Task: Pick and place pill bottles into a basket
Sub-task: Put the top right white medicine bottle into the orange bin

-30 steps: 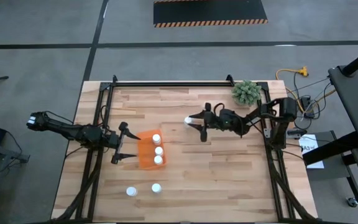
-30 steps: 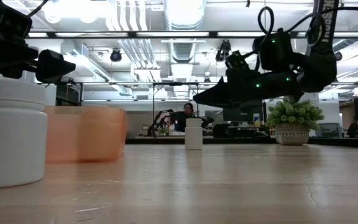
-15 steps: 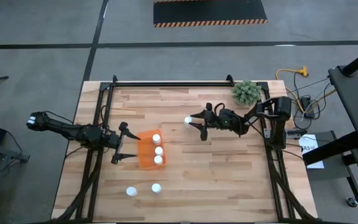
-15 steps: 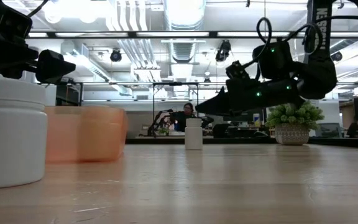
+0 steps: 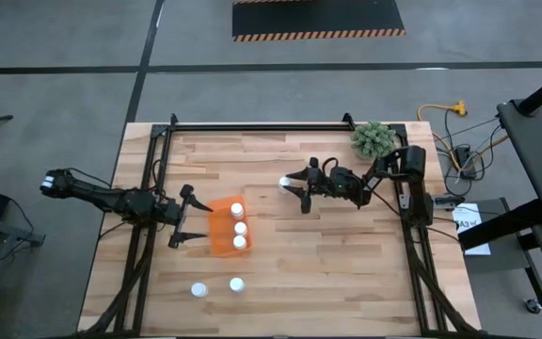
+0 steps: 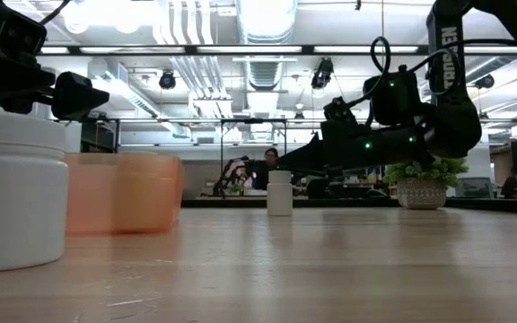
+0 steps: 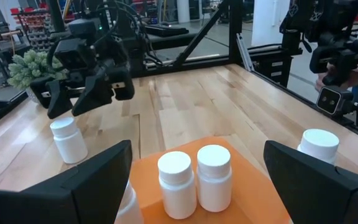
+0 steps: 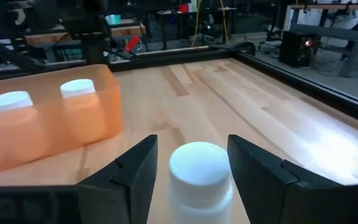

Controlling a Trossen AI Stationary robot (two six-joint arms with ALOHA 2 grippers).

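Note:
An orange basket (image 5: 222, 234) sits left of the table's middle with three white-capped pill bottles (image 5: 240, 227) standing in it. Another pill bottle (image 5: 284, 182) stands upright on the wood near the middle. My right gripper (image 5: 295, 190) is open and nearly level, pointing toward the table's left edge. Its fingers (image 8: 132, 177) flank that bottle's cap (image 8: 199, 163) without visibly touching it. Two more bottles (image 5: 236, 283) stand near the front edge. My left gripper (image 5: 196, 218) waits open at the basket's left side.
A green fuzzy plant (image 5: 373, 139) stands at the table's far right corner, behind my right arm. Dark metal frame rails (image 5: 252, 123) run along the far, left and right sides of the table. Bare wood (image 5: 346, 254) lies right of the basket.
My right gripper has come down toward the lone standing bottle and edged a little toward the table's left edge, so its fingers now stand lower around the cap. The bottle has not moved.

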